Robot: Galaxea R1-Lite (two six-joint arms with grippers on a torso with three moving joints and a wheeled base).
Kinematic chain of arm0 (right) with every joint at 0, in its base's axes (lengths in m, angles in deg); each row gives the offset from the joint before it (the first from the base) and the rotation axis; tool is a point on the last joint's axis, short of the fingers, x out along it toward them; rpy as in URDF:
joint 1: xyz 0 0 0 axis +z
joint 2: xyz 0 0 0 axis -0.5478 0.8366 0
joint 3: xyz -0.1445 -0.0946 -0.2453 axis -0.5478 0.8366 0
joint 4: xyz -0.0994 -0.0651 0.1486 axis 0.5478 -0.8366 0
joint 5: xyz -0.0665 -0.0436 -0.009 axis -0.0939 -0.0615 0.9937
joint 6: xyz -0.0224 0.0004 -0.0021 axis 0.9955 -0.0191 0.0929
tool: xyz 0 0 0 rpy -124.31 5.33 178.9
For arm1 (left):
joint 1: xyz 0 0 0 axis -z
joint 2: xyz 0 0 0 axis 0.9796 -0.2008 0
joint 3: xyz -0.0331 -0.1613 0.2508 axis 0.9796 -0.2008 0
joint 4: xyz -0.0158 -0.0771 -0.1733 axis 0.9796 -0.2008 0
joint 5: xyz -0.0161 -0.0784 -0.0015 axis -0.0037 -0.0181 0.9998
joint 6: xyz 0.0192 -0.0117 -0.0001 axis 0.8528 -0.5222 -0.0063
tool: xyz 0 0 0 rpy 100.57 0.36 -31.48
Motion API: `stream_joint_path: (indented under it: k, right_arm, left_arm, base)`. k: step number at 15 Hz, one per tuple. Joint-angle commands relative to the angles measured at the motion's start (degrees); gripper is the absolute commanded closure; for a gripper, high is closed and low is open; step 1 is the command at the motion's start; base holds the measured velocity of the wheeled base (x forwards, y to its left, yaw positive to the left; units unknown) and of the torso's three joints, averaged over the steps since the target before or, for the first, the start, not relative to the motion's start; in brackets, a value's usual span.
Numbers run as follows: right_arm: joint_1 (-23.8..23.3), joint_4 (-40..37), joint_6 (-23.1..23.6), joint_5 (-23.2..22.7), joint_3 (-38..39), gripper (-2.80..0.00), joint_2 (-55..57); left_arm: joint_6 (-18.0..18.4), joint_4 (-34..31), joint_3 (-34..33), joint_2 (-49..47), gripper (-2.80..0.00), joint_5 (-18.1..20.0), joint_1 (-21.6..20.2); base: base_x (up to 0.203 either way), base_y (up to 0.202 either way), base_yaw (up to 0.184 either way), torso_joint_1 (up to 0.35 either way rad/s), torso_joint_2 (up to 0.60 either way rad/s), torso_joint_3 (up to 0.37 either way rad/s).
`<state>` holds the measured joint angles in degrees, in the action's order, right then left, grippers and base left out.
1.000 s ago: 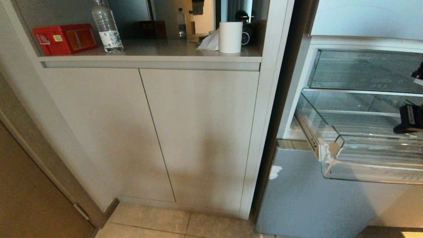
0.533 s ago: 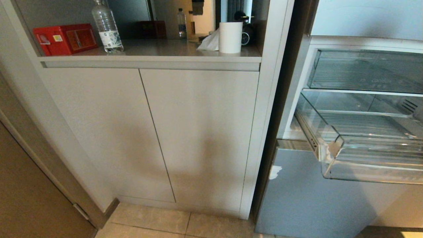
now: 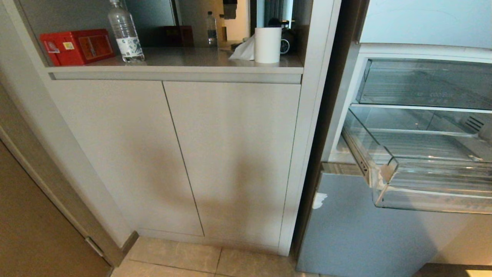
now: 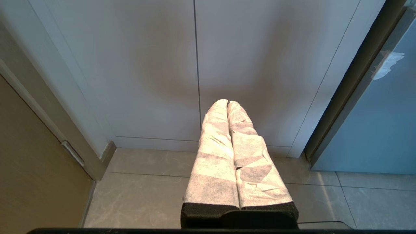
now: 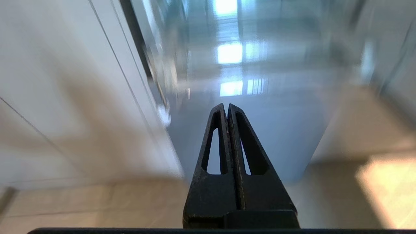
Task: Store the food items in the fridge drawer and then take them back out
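From the head view, the fridge stands open on the right. The fridge drawer (image 3: 430, 181) is pulled out toward us, see-through, and I can see no food in it. A taller clear drawer (image 3: 426, 82) sits above it, pushed in. To the left is a cupboard (image 3: 177, 154) with two shut doors. On its shelf stand a red box (image 3: 77, 46), a water bottle (image 3: 125, 32) and a white paper roll (image 3: 268, 44). No arm shows here.

In the left wrist view, the left gripper (image 4: 227, 103), wrapped in white cloth, hangs low before the cupboard doors, over the floor tiles (image 4: 146, 191). Its jaws are pressed together, holding nothing.

In the right wrist view, the black right gripper (image 5: 226, 105) points at the blue-grey fridge door (image 5: 260, 130). Its jaws are closed too, with nothing between them.
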<state>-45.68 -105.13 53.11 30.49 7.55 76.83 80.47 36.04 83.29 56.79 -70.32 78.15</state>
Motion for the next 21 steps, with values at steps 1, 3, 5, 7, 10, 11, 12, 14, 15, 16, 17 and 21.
stream_joint_path:
  k: [1,3,5,7,10,11,12,14,15,16,17,21]
  right_arm:
    - [0.00,0.53,-1.75,0.55,10.72,0.00,-6.17]
    - [0.45,4.00,0.96,1.12,19.06,0.00,-6.04]
    - [2.24,15.06,3.81,2.52,27.61,0.00,-5.93]
    - [6.95,22.19,11.71,3.67,34.24,0.00,-5.93]
    - [10.23,27.63,13.45,5.83,41.46,0.00,-9.27]
    - [12.41,27.99,12.70,6.13,42.34,0.00,-11.24]
    - [13.03,28.13,11.51,6.20,42.71,0.00,-12.97]
    - [12.82,26.73,10.82,5.30,42.86,0.00,-19.69]
    - [12.76,25.56,10.14,4.90,42.86,0.00,-21.96]
    - [12.69,24.41,8.37,4.60,42.90,0.00,-22.46]
    - [12.64,23.63,6.47,5.03,42.95,0.00,-21.98]
    - [12.63,23.52,6.71,5.06,42.96,0.00,-21.97]
  left_arm:
    - [-0.05,0.00,0.00,0.01,0.00,-0.04,-0.09]
    - [0.04,0.00,0.00,0.01,0.00,-0.04,0.00]
    - [0.04,0.00,0.00,0.01,0.00,-0.04,-0.05]
    - [-0.05,0.00,0.00,0.01,0.00,-0.04,-0.04]
    - [-0.05,-0.01,0.00,0.01,0.00,-0.04,-0.01]
    - [-0.04,0.00,0.00,0.01,0.00,-0.04,-0.01]
    - [0.04,0.00,0.00,0.01,0.00,-0.04,0.00]
    - [0.04,0.06,-0.06,0.01,0.00,0.01,0.00]
    - [-0.05,0.00,0.00,0.01,0.00,-0.04,0.00]
    - [-0.05,0.00,0.00,0.01,0.00,-0.02,0.00]
    - [-0.05,0.00,0.00,0.01,0.00,-0.04,0.00]
    - [-0.11,0.00,0.00,0.01,0.00,-0.04,0.00]
  base:
    - [0.000,0.000,0.000,0.000,0.00,0.000]
    - [0.000,0.000,0.000,0.000,0.00,0.000]
    - [0.000,0.000,0.000,0.000,0.00,0.000]
    - [0.000,0.000,0.000,0.000,0.00,0.000]
    - [0.000,0.000,0.000,0.000,0.00,0.000]
    - [0.000,0.000,0.000,0.000,0.00,0.000]
    - [0.000,0.000,0.000,0.000,0.00,0.000]
    - [0.000,0.000,0.000,0.000,0.00,0.000]
    - [0.000,0.000,0.000,0.000,0.00,0.000]
    - [0.000,0.000,0.000,0.000,0.00,0.000]
    - [0.000,0.000,0.000,0.000,0.00,0.000]
    - [0.000,0.000,0.000,0.000,0.00,0.000]
